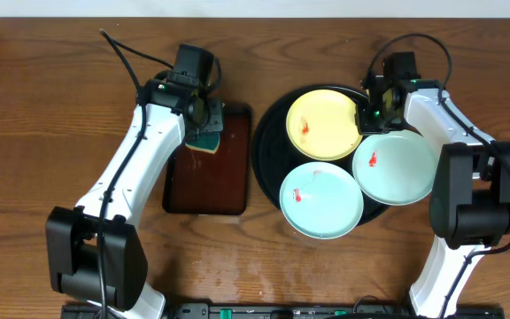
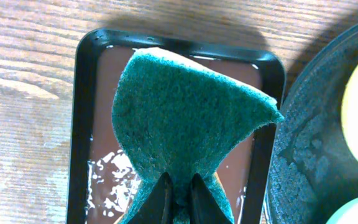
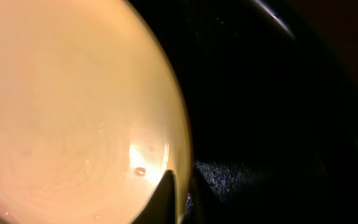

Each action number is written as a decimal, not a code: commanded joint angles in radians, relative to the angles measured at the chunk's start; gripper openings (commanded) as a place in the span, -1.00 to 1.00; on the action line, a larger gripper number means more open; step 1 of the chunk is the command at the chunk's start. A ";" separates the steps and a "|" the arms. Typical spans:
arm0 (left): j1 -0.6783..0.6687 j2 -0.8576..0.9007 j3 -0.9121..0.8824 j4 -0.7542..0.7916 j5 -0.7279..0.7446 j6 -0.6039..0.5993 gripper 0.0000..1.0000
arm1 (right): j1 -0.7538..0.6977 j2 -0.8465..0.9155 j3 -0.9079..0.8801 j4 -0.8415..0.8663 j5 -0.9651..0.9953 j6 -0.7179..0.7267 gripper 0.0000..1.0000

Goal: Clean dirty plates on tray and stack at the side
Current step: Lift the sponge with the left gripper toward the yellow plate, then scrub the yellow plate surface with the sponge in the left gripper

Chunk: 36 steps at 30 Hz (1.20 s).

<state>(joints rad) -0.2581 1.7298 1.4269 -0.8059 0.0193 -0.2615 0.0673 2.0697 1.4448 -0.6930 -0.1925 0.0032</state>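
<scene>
Three plates lie on the round black tray [image 1: 268, 142]: a pale yellow plate [image 1: 321, 122] at the back and two mint-white plates [image 1: 321, 199] [image 1: 395, 167] in front, each with a small red smear. My right gripper [image 1: 367, 113] is shut on the yellow plate's right rim. In the right wrist view one finger lies over the yellow plate [image 3: 73, 106] and the other just outside its edge, with the right gripper [image 3: 180, 193] pinching it. My left gripper [image 2: 179, 199] is shut on a green sponge [image 2: 185, 112], held above the brown tray.
The dark-brown rectangular tray [image 1: 209, 177] sits left of the black tray and holds a thin wet film with foam [image 2: 114, 180]. Its right rim nearly touches the black tray [image 2: 303, 149]. Bare wooden table lies to the far left and front.
</scene>
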 commanded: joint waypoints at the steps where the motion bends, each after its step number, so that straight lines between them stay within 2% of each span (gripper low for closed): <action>1: -0.021 -0.025 0.088 -0.013 -0.006 0.013 -0.85 | -0.008 -0.011 0.021 -0.003 -0.018 -0.004 -0.97; 7: -0.034 -0.024 0.173 -0.054 -0.005 0.012 -0.86 | -0.002 -0.010 0.019 -0.008 -0.023 -0.004 -0.98; 13: -0.053 -0.022 0.175 -0.045 -0.005 0.012 -0.86 | 0.033 -0.010 0.017 -0.029 -0.023 -0.005 -0.98; 20: -0.119 -0.022 0.175 0.001 -0.004 -0.011 -0.86 | 0.049 -0.010 0.017 -0.057 -0.023 -0.004 -0.98; 30: -0.280 0.025 0.163 0.131 -0.005 -0.082 -0.85 | 0.071 -0.010 0.017 -0.054 -0.027 0.005 -0.98; 36: -0.330 0.101 0.161 0.169 -0.005 -0.093 -0.85 | 0.075 -0.010 0.017 -0.031 -0.025 0.083 -0.98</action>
<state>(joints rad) -0.5766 1.7809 1.5784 -0.6483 0.0212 -0.3401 0.1242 2.0693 1.4506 -0.7345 -0.2070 0.0299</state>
